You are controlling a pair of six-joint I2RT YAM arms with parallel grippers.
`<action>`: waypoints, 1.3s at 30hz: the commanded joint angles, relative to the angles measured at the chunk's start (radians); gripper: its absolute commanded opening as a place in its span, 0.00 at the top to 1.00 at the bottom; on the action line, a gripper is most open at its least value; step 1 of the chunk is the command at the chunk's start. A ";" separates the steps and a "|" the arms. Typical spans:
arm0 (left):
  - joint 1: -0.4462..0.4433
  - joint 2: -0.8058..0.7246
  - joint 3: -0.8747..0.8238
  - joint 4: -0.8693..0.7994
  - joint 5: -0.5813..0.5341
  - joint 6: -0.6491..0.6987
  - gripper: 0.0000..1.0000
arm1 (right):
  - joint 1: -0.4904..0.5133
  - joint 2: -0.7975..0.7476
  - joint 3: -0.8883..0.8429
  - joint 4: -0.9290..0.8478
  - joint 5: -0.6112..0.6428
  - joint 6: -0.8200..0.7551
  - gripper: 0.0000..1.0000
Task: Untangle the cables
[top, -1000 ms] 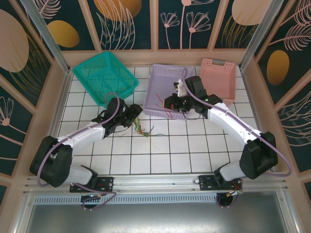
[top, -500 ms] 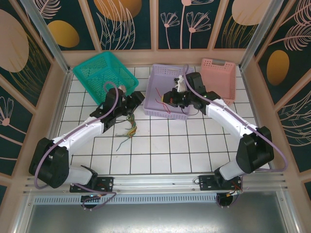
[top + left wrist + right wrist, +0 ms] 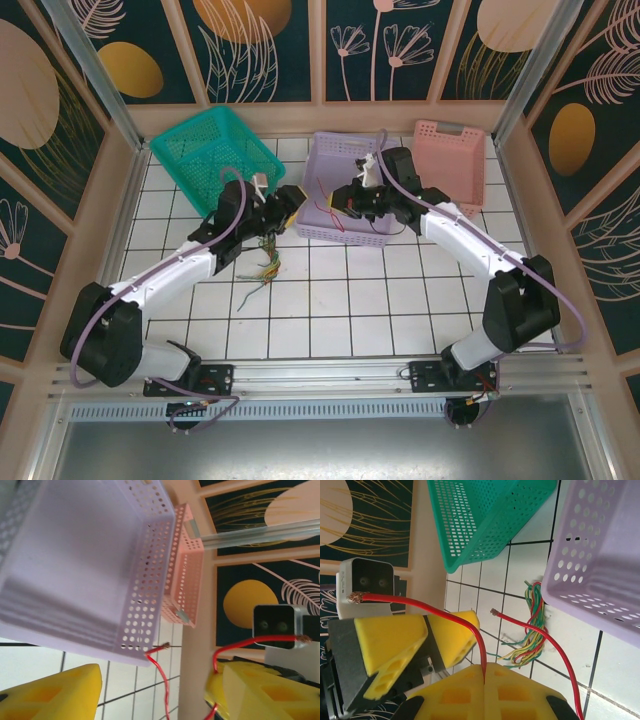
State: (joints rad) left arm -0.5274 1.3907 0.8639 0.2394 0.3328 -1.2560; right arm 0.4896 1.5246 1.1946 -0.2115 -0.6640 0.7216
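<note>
Partway through, by the look of it, with the larger share left to do.

Pinched between the fully closed fingers of the right end effector (image 3: 485,677): a red cable (image 3: 445,614), up off the table (image 3: 400,300) and held above the purple basket (image 3: 600,555). Two bare-tipped red lengths leading out of that grip. Impossible to say whether one cable caught at its middle, or two.

Facing it at close range, just off the purple basket's left wall: the left end effector (image 3: 287,198), fingers spread fairly wide and gripping nothing. One red length hanging down through the gap between them, seemingly free of both fingers.

Lying on the table, just beside the purple basket's near left corner and apart from the green basket (image 3: 485,520): the rest of the cables (image 3: 534,625). A loose knot of green, yellow and red strands, crossed over one another, with the ends fanned toward the near side.

So, as a judgement: one red strand apparently freed but not yet set down anywhere. The knot untouched at this instant and yet to be teased apart, strand by strand. Contents of the baskets: none visible from above.

Likely needed next: a grip on the red one with the open left end effector already nearby, then a return to the knot.
</note>
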 commanded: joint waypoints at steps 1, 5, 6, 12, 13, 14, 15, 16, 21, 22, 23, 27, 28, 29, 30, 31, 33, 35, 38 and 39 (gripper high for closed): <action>-0.022 0.026 0.040 0.058 0.034 -0.024 0.35 | -0.006 0.007 0.034 0.047 -0.035 0.025 1.00; -0.039 0.062 0.070 0.032 0.040 -0.012 0.39 | -0.006 0.006 0.033 0.059 -0.048 0.036 1.00; -0.042 0.070 0.076 0.018 0.037 -0.008 0.42 | -0.006 0.004 0.031 0.065 -0.052 0.041 1.00; -0.041 0.121 0.082 0.059 0.015 -0.027 0.44 | -0.004 -0.017 0.024 0.082 -0.078 0.066 1.00; -0.042 0.130 0.085 0.067 0.014 -0.034 0.46 | -0.005 -0.021 0.021 0.083 -0.078 0.069 1.00; -0.041 0.141 0.088 0.080 0.014 -0.044 0.50 | -0.005 -0.027 0.015 0.088 -0.080 0.075 1.00; -0.042 0.150 0.090 0.088 0.012 -0.049 0.54 | -0.005 -0.030 0.013 0.093 -0.083 0.078 1.00; -0.041 0.155 0.095 0.091 0.006 -0.052 0.58 | -0.005 -0.035 0.013 0.097 -0.083 0.082 1.00; -0.042 0.156 0.089 0.058 -0.034 -0.096 0.98 | -0.009 -0.054 0.020 0.132 -0.077 0.099 1.00; -0.042 0.152 0.078 0.053 -0.041 -0.112 1.00 | -0.010 -0.064 0.018 0.150 -0.071 0.103 1.00; -0.042 0.143 0.062 0.042 -0.050 -0.142 1.00 | -0.013 -0.075 0.015 0.173 -0.061 0.108 1.00; -0.041 0.102 -0.036 0.083 -0.052 -0.337 1.00 | -0.030 -0.141 -0.043 0.365 0.014 0.141 1.00; -0.041 0.088 -0.058 0.101 -0.056 -0.380 1.00 | -0.035 -0.152 -0.061 0.433 0.026 0.151 1.00; -0.042 0.076 -0.075 0.120 -0.061 -0.422 1.00 | -0.038 -0.160 -0.078 0.506 0.038 0.164 1.00; -0.042 0.066 -0.089 0.122 -0.066 -0.467 1.00 | -0.040 -0.163 -0.090 0.569 0.048 0.178 1.00; -0.042 0.060 -0.099 0.125 -0.072 -0.500 1.00 | -0.042 -0.160 -0.096 0.614 0.052 0.189 1.00; -0.040 0.049 -0.122 0.155 -0.076 -0.582 1.00 | -0.038 -0.152 -0.106 0.708 0.058 0.207 1.00; -0.041 0.036 -0.150 0.189 -0.090 -0.664 1.00 | -0.028 -0.156 -0.122 0.759 0.089 0.204 1.00; -0.042 0.001 -0.181 0.213 -0.127 -0.741 1.00 | -0.022 -0.154 -0.134 0.761 0.109 0.197 1.00; -0.042 -0.013 -0.184 0.203 -0.145 -0.751 1.00 | -0.021 -0.149 -0.129 0.739 0.103 0.190 1.00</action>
State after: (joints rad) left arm -0.5709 1.4071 0.7128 0.4419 0.2527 -1.8553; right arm 0.4641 1.3876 1.0641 0.3870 -0.5934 0.9047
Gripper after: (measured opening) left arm 0.067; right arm 0.051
